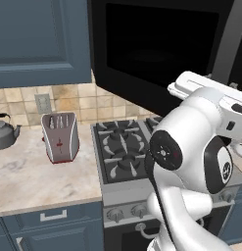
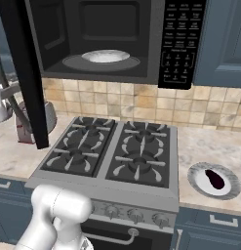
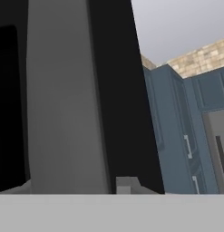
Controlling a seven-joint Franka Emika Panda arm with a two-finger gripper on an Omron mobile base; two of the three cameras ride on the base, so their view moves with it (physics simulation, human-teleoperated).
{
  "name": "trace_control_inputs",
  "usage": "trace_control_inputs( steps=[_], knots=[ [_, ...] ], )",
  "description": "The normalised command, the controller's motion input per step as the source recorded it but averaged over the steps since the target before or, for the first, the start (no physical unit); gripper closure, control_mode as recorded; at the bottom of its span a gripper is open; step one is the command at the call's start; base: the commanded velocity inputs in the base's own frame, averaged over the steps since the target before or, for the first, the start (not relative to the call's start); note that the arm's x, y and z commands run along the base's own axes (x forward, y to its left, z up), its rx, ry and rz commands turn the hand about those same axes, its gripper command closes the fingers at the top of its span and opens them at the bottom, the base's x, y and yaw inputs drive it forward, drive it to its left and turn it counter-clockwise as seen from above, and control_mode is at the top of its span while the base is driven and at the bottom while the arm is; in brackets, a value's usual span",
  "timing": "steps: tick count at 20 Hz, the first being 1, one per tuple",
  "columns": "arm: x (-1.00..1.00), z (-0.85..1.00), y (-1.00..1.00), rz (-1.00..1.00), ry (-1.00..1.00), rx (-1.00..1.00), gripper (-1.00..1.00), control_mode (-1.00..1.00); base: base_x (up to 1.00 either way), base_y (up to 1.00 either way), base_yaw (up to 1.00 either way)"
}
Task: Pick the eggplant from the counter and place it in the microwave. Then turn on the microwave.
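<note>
While the small dark purple eggplant [image 2: 215, 179] lies on a round grey plate [image 2: 232, 190] on the beige marbled bench [image 2: 200, 144], the black microwave [image 2: 156, 58] door hangs open, and the fingers, seemingly at its grey handle [image 3: 63, 99], are too hidden to judge.

Microwave [image 2: 100, 44]: black shell, open door, pale white turntable plate [image 2: 106, 56] glowing in the upper middle of the frame.
Keypad [image 2: 179, 41]: black, rows of tiny white-lettered buttons.
Eggplant [image 2: 215, 179]: deep purple-maroon, lower right.
Plate under it [image 2: 197, 178]: white centre, grey speckled rim.
Counter [image 2: 200, 144]: light beige, marbled.
Stove [image 2: 117, 154]: grey top, dark grates.
Backsplash [image 2: 141, 102]: tan tiles.
Cabinets [image 1: 41, 41]: slate blue.
Toaster [image 1: 60, 137]: silver, red trim.
Kettle [image 1: 4, 132]: dull grey, left edge.
</note>
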Motion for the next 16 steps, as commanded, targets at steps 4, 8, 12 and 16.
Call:
trace_control_inputs(
  steps=[4,8,12,16],
  knots=[
    [-0.24,0.00,0.12,-0.01,0.00,0.00,1.00,-1.00,0.00,0.00,0.00],
    [-0.24,0.00,0.10,0.00,0.00,0.00,1.00,-1.00,0.00,0.00,0.00],
    [-0.20,0.00,0.13,0.00,0.00,0.00,1.00,-1.00,0.00,0.00,0.00],
    [-0.19,0.00,0.17,0.00,0.00,0.00,1.00,-1.00,0.00,0.00,0.00]
  ],
)
